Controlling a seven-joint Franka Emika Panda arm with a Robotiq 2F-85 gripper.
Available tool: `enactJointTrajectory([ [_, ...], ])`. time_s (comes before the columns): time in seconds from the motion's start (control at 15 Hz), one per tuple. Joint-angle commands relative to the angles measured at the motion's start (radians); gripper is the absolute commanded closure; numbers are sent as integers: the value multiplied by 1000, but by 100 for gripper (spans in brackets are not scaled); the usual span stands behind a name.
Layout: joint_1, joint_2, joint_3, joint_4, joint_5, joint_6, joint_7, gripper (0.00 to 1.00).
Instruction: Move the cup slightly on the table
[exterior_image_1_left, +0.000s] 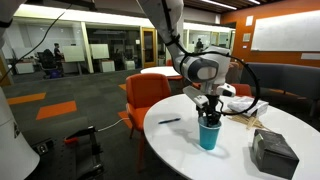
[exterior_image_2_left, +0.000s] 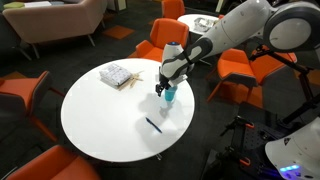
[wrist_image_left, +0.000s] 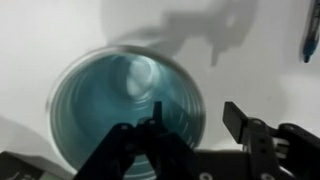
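Observation:
The teal-blue cup (exterior_image_1_left: 208, 135) stands upright on the big round white table (exterior_image_1_left: 190, 160), near its edge in an exterior view (exterior_image_2_left: 169, 97). The wrist view looks straight down into its empty inside (wrist_image_left: 115, 95). My gripper (exterior_image_1_left: 209, 113) is right above the cup and down at its rim (exterior_image_2_left: 164, 89). In the wrist view the gripper (wrist_image_left: 195, 125) is open. One finger hangs inside the cup and the other outside, with the cup's wall between them and not squeezed.
A dark pen (exterior_image_1_left: 168, 120) lies on the table near the cup and also shows in the wrist view (wrist_image_left: 310, 40). A box (exterior_image_1_left: 272, 152) sits farther along the table (exterior_image_2_left: 117, 75). Orange chairs (exterior_image_1_left: 145, 93) ring the table (exterior_image_2_left: 20, 95). A smaller white table (exterior_image_2_left: 200, 20) stands behind.

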Motion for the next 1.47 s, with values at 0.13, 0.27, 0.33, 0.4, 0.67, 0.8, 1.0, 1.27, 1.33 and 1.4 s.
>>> enactJointTrajectory([
  [0.13,-29,38,34,52,46,-14,-26,84],
  [0.27,-44,27,56,43,75,-4,-34,100],
  [0.33,-52,20,71,38,95,4,-38,100],
  [0.4,-60,14,86,37,115,11,-42,100],
  [0.67,-59,-4,134,32,169,27,-71,100],
  [0.8,-42,-3,144,40,168,26,-79,100],
  [1.0,-8,10,148,71,154,17,-63,100],
  [1.27,68,29,107,131,107,-14,-22,100],
  [1.33,97,34,83,148,81,-26,-1,100],
  [1.4,133,37,50,161,49,-32,25,100],
])
